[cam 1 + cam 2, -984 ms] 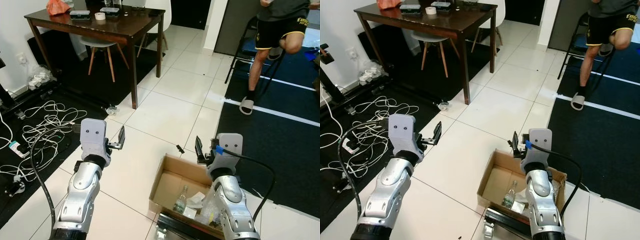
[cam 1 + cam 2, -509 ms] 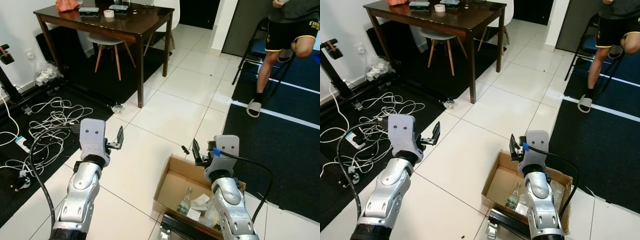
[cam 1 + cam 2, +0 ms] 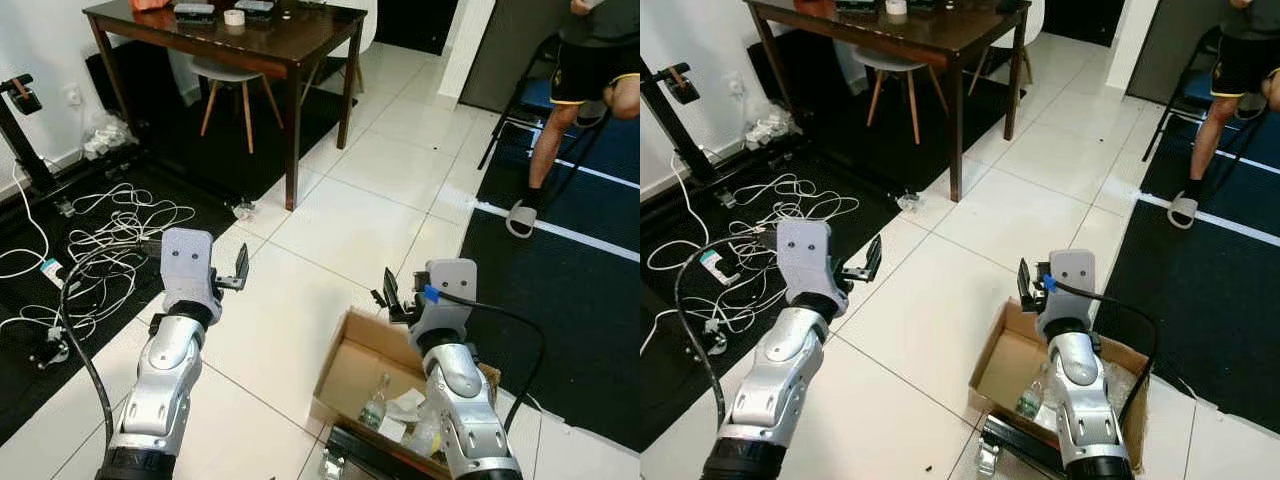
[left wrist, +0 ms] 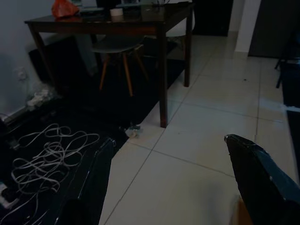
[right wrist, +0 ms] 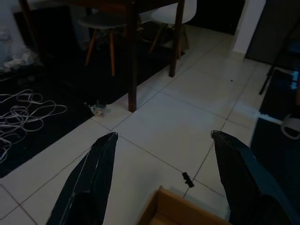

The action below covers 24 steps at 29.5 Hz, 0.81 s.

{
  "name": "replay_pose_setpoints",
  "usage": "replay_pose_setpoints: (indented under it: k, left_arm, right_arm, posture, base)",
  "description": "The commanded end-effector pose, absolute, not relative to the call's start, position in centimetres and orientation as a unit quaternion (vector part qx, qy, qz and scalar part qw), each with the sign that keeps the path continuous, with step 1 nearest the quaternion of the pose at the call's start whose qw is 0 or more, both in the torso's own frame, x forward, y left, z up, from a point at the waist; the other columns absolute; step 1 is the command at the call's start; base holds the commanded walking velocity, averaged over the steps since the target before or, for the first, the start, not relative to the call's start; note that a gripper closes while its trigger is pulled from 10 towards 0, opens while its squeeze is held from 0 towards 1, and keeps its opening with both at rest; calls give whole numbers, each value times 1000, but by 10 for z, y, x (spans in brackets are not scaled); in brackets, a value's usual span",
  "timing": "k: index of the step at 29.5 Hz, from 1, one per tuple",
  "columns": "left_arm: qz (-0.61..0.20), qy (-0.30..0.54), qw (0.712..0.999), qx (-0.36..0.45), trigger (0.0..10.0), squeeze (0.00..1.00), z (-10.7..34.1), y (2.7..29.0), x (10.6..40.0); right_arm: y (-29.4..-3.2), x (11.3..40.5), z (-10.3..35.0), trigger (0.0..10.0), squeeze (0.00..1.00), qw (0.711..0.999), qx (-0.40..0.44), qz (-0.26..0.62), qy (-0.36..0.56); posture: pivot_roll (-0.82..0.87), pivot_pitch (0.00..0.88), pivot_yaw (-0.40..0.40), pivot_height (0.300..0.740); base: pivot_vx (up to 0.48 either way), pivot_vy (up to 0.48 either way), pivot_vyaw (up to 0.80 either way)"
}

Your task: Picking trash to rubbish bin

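Only wrists: hands [image 5: 159, 178] spread, wrapper [image 4: 132, 131]

We see a dark wooden table [image 3: 262, 42] standing at the far left, with a roll of tape [image 3: 234, 16] on its top and a white chair [image 3: 235, 80] tucked beneath. White cables [image 3: 105, 235] sprawl over the black mat [image 3: 40, 370] to our left. A person's leg [image 3: 545, 140] in a sandal [image 3: 520, 217] shows at the far right.
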<state>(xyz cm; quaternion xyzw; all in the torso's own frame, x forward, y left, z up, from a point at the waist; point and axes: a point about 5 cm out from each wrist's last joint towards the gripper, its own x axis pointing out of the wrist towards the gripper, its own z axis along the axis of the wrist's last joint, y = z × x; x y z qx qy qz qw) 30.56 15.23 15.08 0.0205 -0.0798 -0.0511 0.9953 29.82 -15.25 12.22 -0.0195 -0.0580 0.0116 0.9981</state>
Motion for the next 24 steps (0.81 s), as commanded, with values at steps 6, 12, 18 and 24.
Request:
replay_pose_setpoints:
  k: [6,12,18,24]
  left_arm:
    - [-43,-62,997,20,10000,0,143,154,303]
    - [-45,-61,997,20,10000,0,143,153,303]
    - [-45,-61,997,20,10000,0,143,154,303]
    - [-43,-61,997,20,10000,0,144,154,303]
  right_arm:
    - [-153,296,118,10000,0,999,-19,14,-43]
    - [-155,296,119,10000,0,999,-21,13,-44]
    - [-154,294,118,10000,0,999,-21,13,-42]
    - [-154,294,118,10000,0,999,-22,15,-41]
  posture:
    - [4,123,-43,740]
    - [2,131,-43,740]
    - [2,131,-43,740]
    - [0,139,-48,740]
  base:
    - [0,0,800]
    - [0,0,800]
    - [0,0,800]
    - [0,0,800]
